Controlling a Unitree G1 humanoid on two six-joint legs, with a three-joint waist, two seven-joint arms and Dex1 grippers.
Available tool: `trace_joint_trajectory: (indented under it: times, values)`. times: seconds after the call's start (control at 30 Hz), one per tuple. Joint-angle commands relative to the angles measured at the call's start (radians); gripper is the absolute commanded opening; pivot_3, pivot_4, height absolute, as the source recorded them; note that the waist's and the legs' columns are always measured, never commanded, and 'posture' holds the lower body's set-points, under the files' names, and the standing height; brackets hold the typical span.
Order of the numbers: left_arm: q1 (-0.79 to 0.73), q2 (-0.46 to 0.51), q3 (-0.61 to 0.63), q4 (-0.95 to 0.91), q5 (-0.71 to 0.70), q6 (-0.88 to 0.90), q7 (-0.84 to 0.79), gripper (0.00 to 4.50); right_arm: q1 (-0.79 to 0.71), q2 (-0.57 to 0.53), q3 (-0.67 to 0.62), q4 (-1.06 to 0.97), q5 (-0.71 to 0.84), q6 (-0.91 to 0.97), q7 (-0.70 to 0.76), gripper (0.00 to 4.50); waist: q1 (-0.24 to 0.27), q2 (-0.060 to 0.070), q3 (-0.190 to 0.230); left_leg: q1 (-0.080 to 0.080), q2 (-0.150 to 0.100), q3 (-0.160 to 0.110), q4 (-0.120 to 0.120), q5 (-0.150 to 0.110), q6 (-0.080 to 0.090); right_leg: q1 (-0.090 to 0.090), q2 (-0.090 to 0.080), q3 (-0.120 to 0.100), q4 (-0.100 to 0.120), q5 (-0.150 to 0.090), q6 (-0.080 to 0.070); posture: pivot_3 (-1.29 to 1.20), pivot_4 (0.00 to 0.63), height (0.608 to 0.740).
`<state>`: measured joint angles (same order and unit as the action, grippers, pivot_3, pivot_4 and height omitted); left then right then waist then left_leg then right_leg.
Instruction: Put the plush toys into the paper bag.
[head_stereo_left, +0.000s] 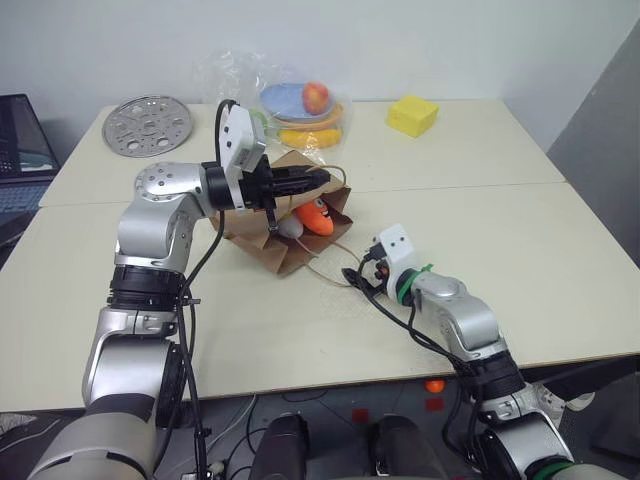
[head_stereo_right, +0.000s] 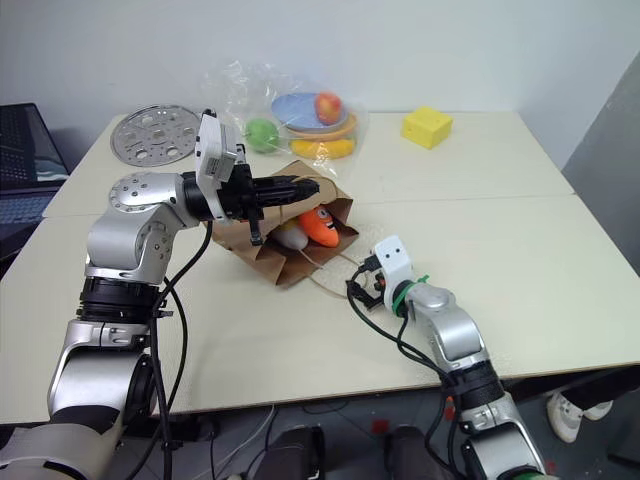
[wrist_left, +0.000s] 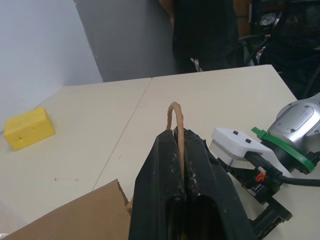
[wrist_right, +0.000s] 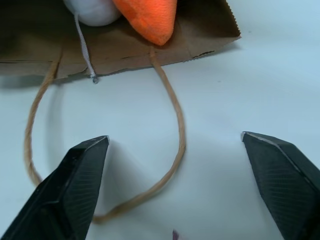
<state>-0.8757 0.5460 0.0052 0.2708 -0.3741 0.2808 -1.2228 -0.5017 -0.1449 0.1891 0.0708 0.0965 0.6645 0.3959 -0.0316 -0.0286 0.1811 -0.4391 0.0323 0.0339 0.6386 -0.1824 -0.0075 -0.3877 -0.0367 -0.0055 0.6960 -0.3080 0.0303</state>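
Bag (head_stereo_right: 285, 262): brown kraft paper, creased, lying on its side on the table (head_stereo_right: 520, 240) with its mouth facing the robot and slightly to its right; long axis running from the mouth back toward the robot's left.
Handles: twisted paper loops; the upper handle (wrist_left: 176, 116) is being pinched by the left gripper, lifting the top edge so the mouth is gaping; the lower handle (wrist_right: 170, 165) is lying slack on the tabletop in front of the mouth.
Carrot (head_stereo_left: 316, 217): orange plush with a cartoon face, lying inside the mouth of the bag, its rounded tip pointing out toward the right gripper (the green top is not visible).
Egg (head_stereo_right: 291, 237): white plush, sitting just beside the carrot on its left side, deeper in the bag; a thin white cord (wrist_right: 84, 50) is trailing from it over the bag's lower lip.
Left gripper (wrist_left: 181, 137): reaching level over the bag, fingers pressed together on the upper handle.
Right gripper (wrist_right: 175, 150): hovering low over the table just in front of the bag mouth, fingers spread wide and holding nothing, the lower handle lying between them.
Cheese block (head_stereo_left: 412, 115): yellow, sitting far back on the table, well apart from the bag.
Fruit bag (head_stereo_right: 300, 120): clear plastic, resting behind the paper bag.
Metal disc (head_stereo_left: 147, 124): perforated, lying at the far left corner.
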Motion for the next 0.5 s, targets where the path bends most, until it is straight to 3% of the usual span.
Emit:
trace_joint_trajectory:
  times: [0.03,0.3,0.33,0.5]
  values:
    - [-0.001,0.013,0.016,-0.049,-0.012,-0.003,0.011,0.00,-0.007,0.000,0.028,0.025,-0.018,-0.024,0.011,3.23,0.000,0.000,0.000,0.000,0.000,0.000,0.000,0.000,0.000,0.000,0.000,0.000,0.000,0.000,0.000,0.00,0.150,0.740]
    - [0.021,0.029,0.024,-0.070,-0.018,0.002,0.024,0.00,0.021,-0.064,0.109,-0.020,-0.071,-0.073,0.071,0.28,0.001,0.000,0.000,0.001,0.000,0.000,-0.002,0.000,0.000,0.000,0.000,0.000,0.000,0.000,0.000,0.00,0.150,0.740]
    - [0.023,0.029,0.024,-0.072,-0.018,0.003,0.027,0.00,0.024,-0.067,0.115,-0.028,-0.074,-0.072,0.076,0.06,0.002,0.000,0.000,0.001,0.000,0.000,-0.002,0.000,0.000,0.000,0.000,0.000,0.000,0.000,0.000,0.00,0.150,0.740]
    - [0.027,0.029,0.025,-0.078,-0.017,0.005,0.034,0.00,0.014,-0.049,0.053,-0.073,-0.026,-0.009,0.077,0.06,0.002,0.000,0.000,0.000,-0.001,0.001,-0.002,0.000,0.000,0.000,-0.001,0.000,-0.001,0.000,0.000,0.00,0.150,0.740]
